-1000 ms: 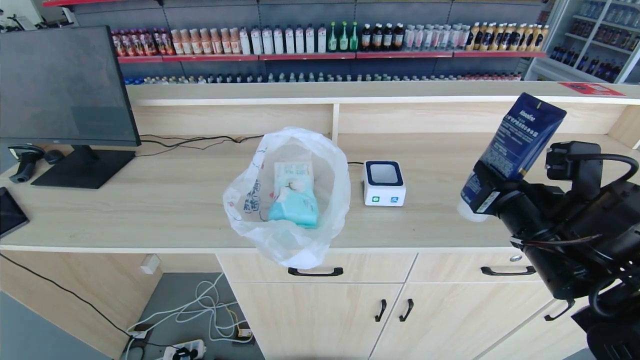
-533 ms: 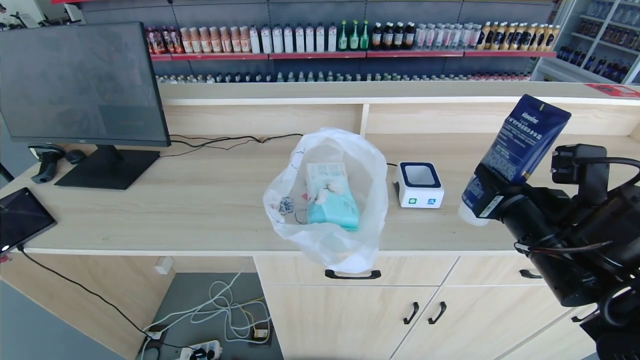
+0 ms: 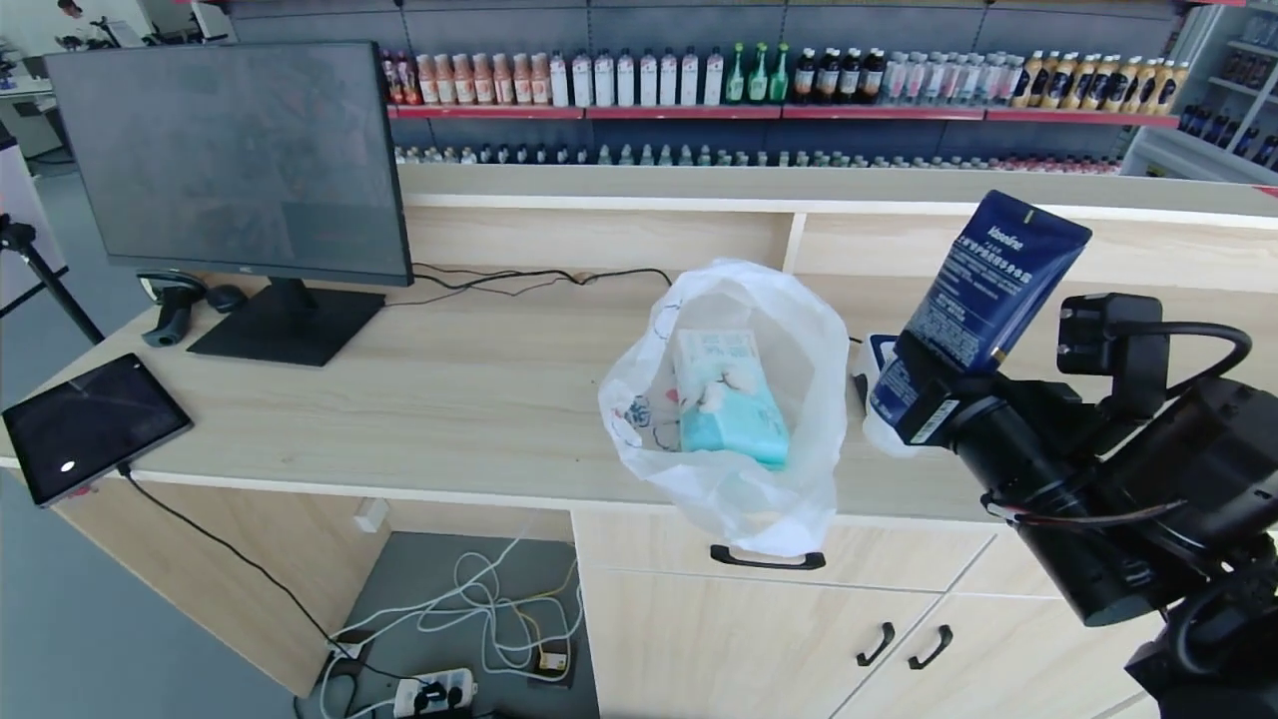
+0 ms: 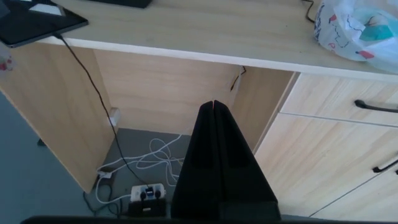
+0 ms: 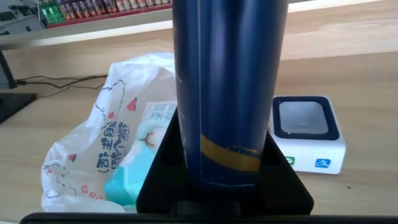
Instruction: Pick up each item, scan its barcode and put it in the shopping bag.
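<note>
Our right hand (image 3: 934,411) is clamped on a dark blue plastic squeeze tube (image 3: 988,285) near its cap end. The tube is tilted, crimped end up, and held above the right part of the light wooden table (image 3: 449,389). From the head view it hides most of the white box scanner with a dark-rimmed window (image 5: 308,132), which stands on the table just right of the translucent white plastic shopping bag (image 3: 804,330). The bag is open, its lower part hanging over the near table edge, with a teal pack of wipes (image 3: 731,414) lying inside.

Our left hand (image 4: 213,107) has its fingers pressed together, holding nothing. It is held back in front of the table, higher than its top.

At the far left stands a black monitor (image 3: 235,165) with a black handheld scanner (image 3: 172,312) beside its foot. A dark tablet (image 3: 90,424) sits at the near left corner.
</note>
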